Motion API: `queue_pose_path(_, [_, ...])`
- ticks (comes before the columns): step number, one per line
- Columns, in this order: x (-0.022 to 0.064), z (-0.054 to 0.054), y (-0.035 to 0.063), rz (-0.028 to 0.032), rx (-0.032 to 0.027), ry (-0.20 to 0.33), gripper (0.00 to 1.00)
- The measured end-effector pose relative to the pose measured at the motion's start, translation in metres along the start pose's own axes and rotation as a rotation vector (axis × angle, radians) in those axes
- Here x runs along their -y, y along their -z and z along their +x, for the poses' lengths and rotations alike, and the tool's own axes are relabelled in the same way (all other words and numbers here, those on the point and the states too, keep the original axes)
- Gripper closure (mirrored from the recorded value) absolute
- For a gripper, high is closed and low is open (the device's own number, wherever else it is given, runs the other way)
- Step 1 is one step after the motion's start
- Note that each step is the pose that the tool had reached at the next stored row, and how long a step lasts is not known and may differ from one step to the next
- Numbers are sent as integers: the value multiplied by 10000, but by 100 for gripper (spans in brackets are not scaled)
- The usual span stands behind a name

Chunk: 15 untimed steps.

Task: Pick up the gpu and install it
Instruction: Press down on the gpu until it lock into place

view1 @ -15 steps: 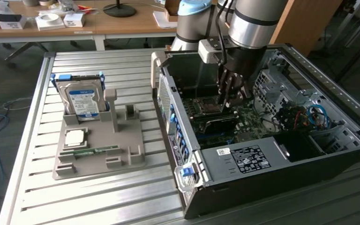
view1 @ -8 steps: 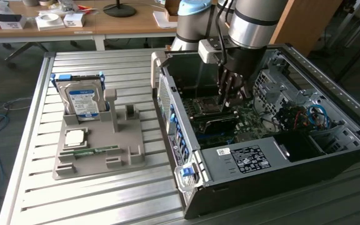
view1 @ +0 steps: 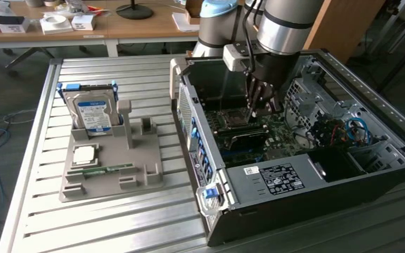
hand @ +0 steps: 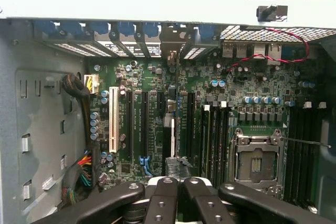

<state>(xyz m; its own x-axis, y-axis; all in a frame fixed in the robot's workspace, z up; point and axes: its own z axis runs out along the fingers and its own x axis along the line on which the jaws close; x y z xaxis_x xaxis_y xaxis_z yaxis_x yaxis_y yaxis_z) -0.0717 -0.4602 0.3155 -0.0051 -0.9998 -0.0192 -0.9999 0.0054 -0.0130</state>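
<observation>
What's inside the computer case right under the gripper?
Inside the computer case, the gripper is shut on the gpu, which stands edge-on over the green motherboard slots. The card covers its own slot; seating can't be seen.

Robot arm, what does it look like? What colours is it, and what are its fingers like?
The arm is a fat, shiny silver tube with a black band around it and a pale blue cap on the joint behind. A small grey box sits on its wrist, with a thin dark cable running beside it. The gripper is black, and its fingers are made of jointed links fastened with round silver bolts.
</observation>
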Motion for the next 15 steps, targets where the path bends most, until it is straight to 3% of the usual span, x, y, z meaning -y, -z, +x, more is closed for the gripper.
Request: queue_pose_path(15, [-70, -2, -45, 2, 4, 1, 89])
